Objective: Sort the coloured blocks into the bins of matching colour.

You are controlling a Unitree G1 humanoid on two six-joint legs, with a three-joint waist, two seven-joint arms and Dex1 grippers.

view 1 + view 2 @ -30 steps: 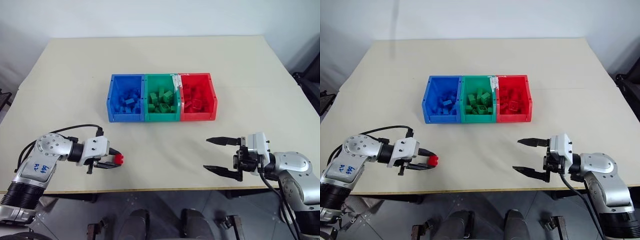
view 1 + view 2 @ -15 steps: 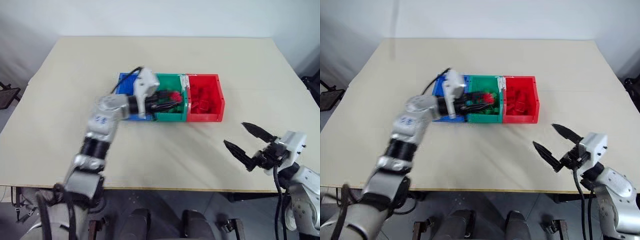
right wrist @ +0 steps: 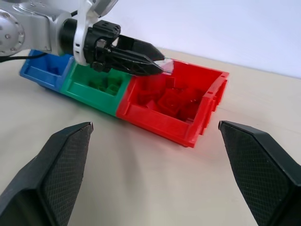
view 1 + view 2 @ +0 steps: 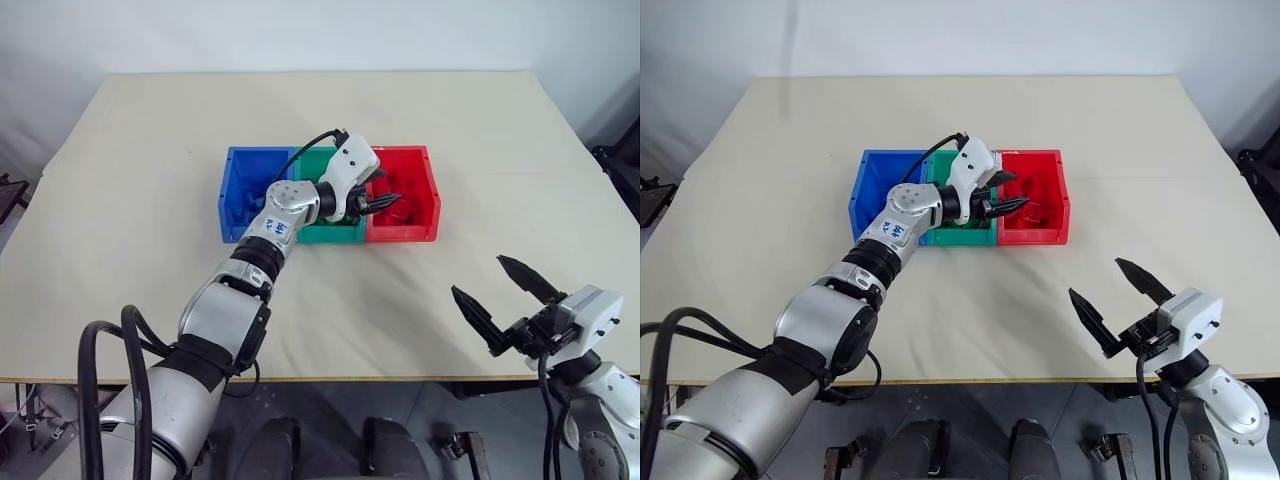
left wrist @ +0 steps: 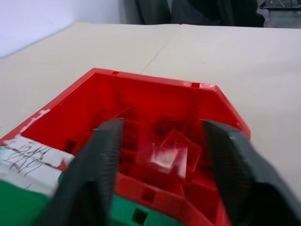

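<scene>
The bins stand joined in a row mid-table: blue (image 4: 238, 200), green (image 4: 322, 234), red (image 4: 418, 205). Each holds several blocks of its own colour. My left gripper (image 4: 388, 204) reaches level across the green bin, and its tips are over the near-left part of the red bin. In the left wrist view its fingers (image 5: 101, 155) stand apart, so it is open. A blurred red block (image 5: 167, 153) lies between and below them, touching neither, over the red pile. My right gripper (image 4: 505, 298) hovers open and holds nothing, above the table's front right, well short of the bins.
The bare beige table (image 4: 150, 150) surrounds the bins on all sides. Its front edge (image 4: 350, 378) runs just under my right gripper. A black cable (image 4: 310, 150) loops off my left wrist over the green bin.
My left arm swung from the table's front left, shut on a red block, up and right over the bins, then opened and let the block go. My right gripper turned and drifted right.
</scene>
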